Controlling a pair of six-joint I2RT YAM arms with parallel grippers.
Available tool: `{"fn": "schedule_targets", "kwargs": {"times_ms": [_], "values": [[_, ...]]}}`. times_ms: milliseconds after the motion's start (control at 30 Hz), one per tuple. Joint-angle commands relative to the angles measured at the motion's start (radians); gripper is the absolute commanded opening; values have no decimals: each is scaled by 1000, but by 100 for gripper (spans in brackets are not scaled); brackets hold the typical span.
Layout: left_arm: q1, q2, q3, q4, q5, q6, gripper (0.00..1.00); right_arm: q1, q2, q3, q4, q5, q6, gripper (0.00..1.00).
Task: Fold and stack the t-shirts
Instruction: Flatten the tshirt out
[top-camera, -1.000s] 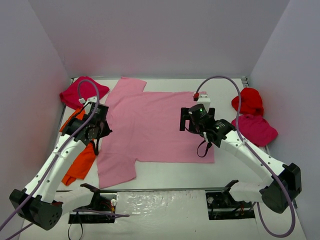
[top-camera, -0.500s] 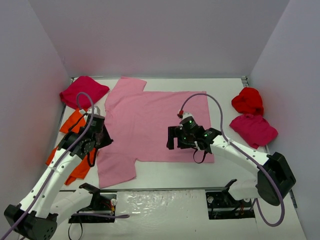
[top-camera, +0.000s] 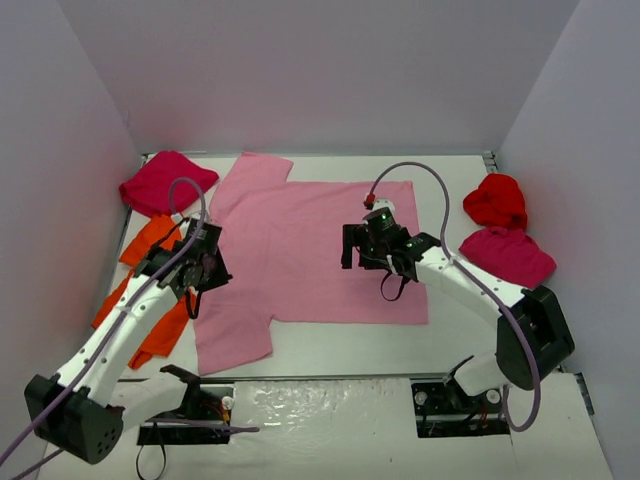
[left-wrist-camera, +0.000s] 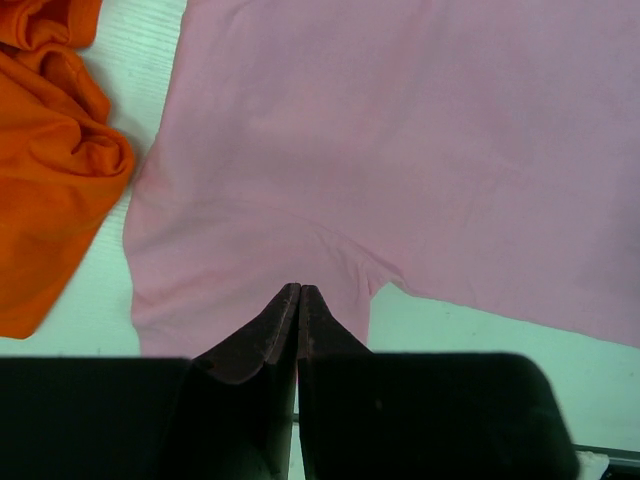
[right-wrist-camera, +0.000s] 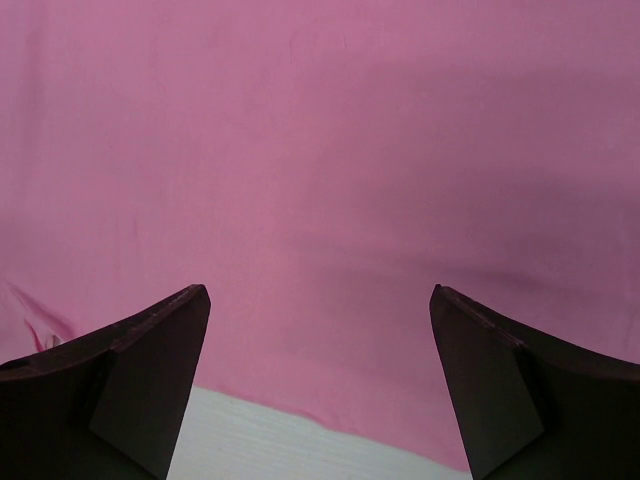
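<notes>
lying beneath right claw (right-wrist-camera: 318, 292), pink t-shirt (top-camera: 285, 250)

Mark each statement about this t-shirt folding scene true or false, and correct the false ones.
1. The light pink t-shirt lies spread out flat on the table. True.
2. The right gripper is clamped on the pink shirt. False: its jaws stand wide open above the cloth.
3. The left gripper has its jaws closed. True.
4. The orange t-shirt lies on the right arm's side of the pink one. False: it lies on the left arm's side.
5. The bright red t-shirt is neatly folded. False: it sits crumpled near the far right edge.
</notes>
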Motion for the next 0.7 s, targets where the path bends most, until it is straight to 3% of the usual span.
{"fn": "schedule_targets", "kwargs": {"times_ms": [0,200,300,367,667], "values": [[24,189,239,40,-34,106,0,-100,122,149,47,-5,-95,89],[115,428,483,78,43,197,0,-307,334,304,142,-311,-72,89],[213,490,516,102,212,169,0,-327,487,470,169,-386,-55,90],[241,492,492,157,252,166,0,-321,576,567,197,-449,-49,90],[244,371,436,164,134,228,0,-285,971,1217,244,-706,-25,93]]}}
